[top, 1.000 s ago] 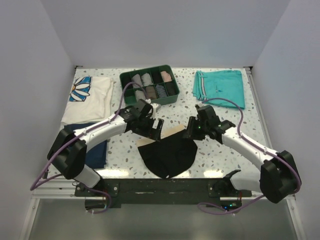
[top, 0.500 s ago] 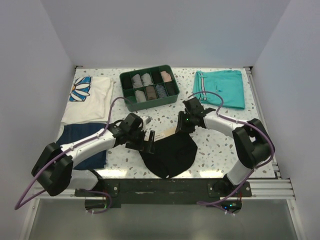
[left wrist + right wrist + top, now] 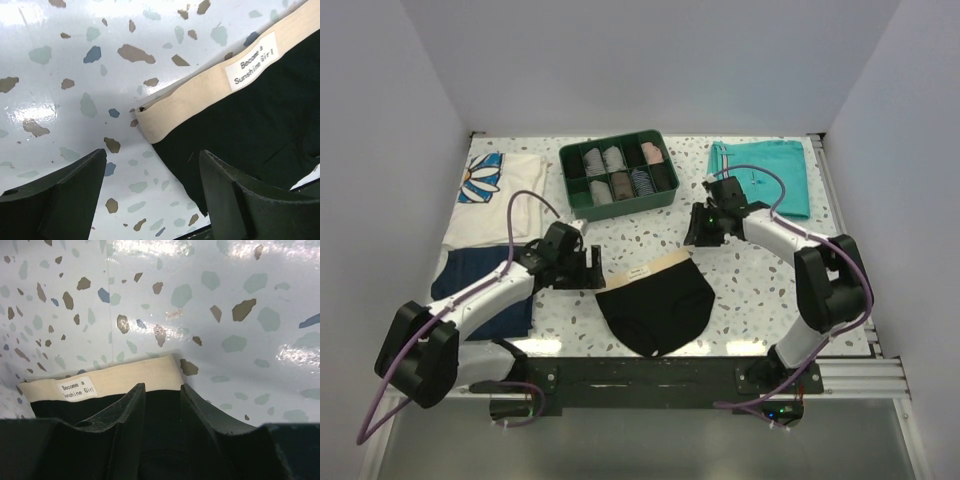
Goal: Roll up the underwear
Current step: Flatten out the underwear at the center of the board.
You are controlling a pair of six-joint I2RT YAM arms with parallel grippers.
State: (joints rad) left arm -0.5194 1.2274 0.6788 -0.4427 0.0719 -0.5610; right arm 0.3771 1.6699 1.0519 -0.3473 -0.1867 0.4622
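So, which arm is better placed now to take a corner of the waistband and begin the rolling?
Probably left. The left tool stands wide open over the end of the waistband of the underwear. The right tool is opened less and, seen from above, sits beyond the other corner.

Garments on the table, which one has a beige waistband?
The black underwear at front centre; the teal shorts, navy garment and daisy shirt show no beige band.
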